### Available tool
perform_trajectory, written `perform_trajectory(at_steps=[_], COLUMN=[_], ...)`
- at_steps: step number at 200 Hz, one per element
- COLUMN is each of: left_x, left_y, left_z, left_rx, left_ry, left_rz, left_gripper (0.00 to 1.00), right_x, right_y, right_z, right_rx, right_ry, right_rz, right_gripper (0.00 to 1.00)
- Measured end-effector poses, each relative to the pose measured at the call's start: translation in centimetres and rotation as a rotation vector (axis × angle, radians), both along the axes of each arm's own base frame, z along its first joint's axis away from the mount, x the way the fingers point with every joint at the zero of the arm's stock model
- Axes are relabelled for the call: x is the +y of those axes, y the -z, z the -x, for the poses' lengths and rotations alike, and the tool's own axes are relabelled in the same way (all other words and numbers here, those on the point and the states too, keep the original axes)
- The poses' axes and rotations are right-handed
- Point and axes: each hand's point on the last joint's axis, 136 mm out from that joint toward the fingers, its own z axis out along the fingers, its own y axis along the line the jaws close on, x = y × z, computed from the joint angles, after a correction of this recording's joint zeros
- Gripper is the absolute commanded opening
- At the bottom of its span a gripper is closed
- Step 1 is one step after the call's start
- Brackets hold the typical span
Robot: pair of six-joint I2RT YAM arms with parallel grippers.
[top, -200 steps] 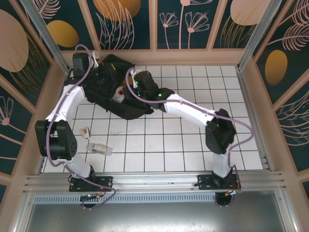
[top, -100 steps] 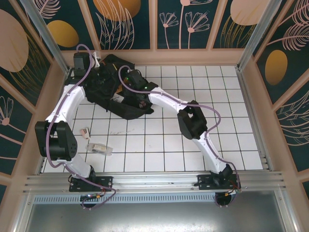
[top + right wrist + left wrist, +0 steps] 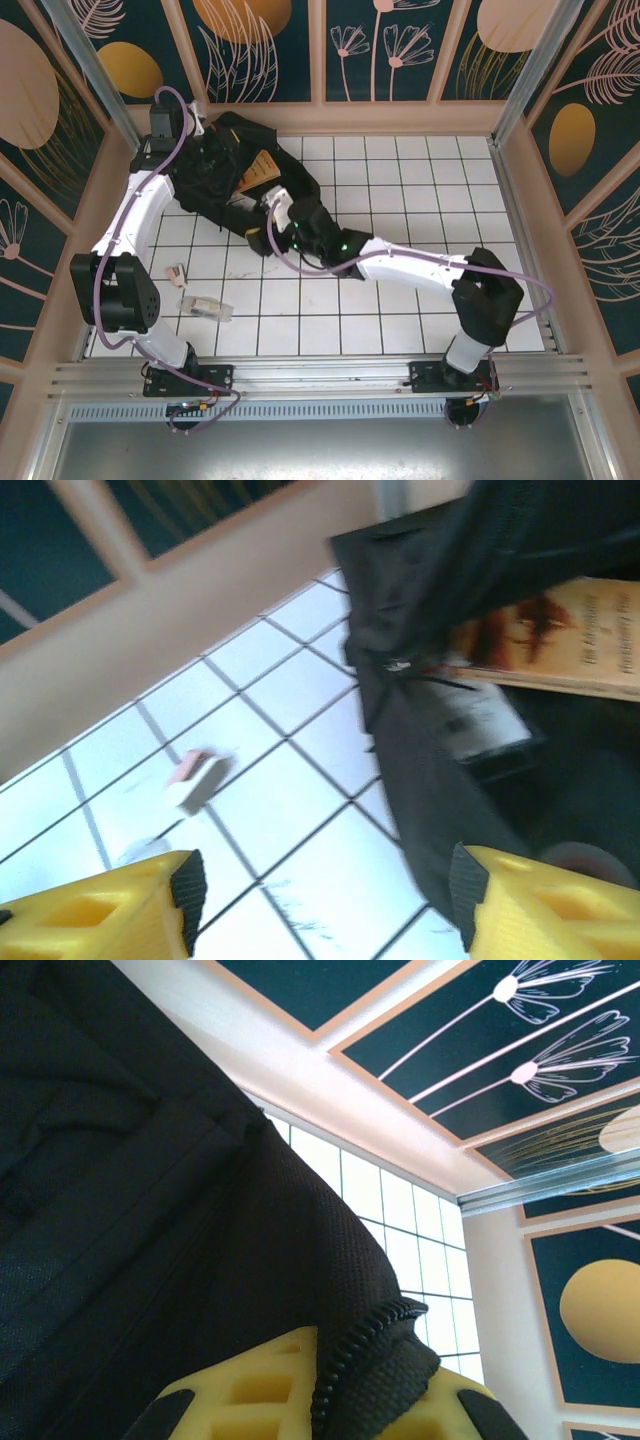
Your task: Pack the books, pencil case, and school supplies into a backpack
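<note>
The right gripper [image 3: 325,890] has pulled back out of the backpack [image 3: 290,188], its jaws now wide and empty, leaving the book [image 3: 262,168] in the backpack's mouth. The left gripper [image 3: 330,1400] stays clamped on the backpack's zip edge. Supplies [image 3: 205,307] come next, I judge.

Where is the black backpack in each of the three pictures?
Top external: backpack at the far left of the table, upper left of centre.
Left wrist: backpack across the left and bottom.
Right wrist: backpack at the right, from top to bottom.
Shared landmark: white tiles beside it.
</note>
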Motion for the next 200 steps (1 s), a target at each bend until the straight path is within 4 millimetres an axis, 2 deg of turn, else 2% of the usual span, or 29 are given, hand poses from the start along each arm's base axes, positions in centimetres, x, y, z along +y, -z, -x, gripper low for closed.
perform_trajectory(at_steps=[9, 27, 53, 71, 84, 99, 130, 149, 178, 200], left_x=[0.0, 0.0, 0.0, 0.0, 0.0, 0.0, 0.0, 0.0, 0.0, 0.0], left_y=[0.1, 0.2, 0.3, 0.3, 0.2, 0.1, 0.1, 0.2, 0.1, -0.3], left_z=[0.1, 0.2, 0.2, 0.2, 0.2, 0.3, 0.4, 0.4, 0.5, 0.4], left_rx=[0.006, 0.014, 0.016, 0.017, 0.017, 0.018, 0.028, 0.033, 0.040, 0.038], left_ry=[0.000, 0.000, 0.001, 0.002, 0.003, 0.003, 0.003, 0.003, 0.002, 0.002], left_rz=[0.000, -0.001, 0.000, 0.000, 0.001, 0.001, 0.001, 0.001, 0.000, 0.000], left_gripper=[0.02, 0.02, 0.02, 0.02, 0.02, 0.02, 0.02, 0.02, 0.03, 0.03], right_x=[0.2, 1.0, 4.0, 5.7, 7.0, 8.4, 11.3, 12.5, 13.3, 13.1], right_y=[1.2, 4.9, 10.3, 12.7, 13.5, 13.7, 13.3, 13.9, 16.9, 19.5], right_z=[1.1, 3.1, 6.5, 8.6, 10.0, 10.7, 10.3, 10.2, 11.0, 12.0], right_rx=[0.006, 0.040, 0.102, 0.130, 0.141, 0.146, 0.147, 0.152, 0.153, 0.154], right_ry=[-0.027, -0.074, -0.167, -0.225, -0.265, -0.298, -0.323, -0.332, -0.365, -0.390], right_rz=[0.014, 0.093, 0.223, 0.289, 0.320, 0.330, 0.321, 0.335, 0.417, 0.495], right_gripper=[0.76, 0.77, 0.79, 0.80, 0.80, 0.80, 0.80, 0.81, 0.82, 0.82])
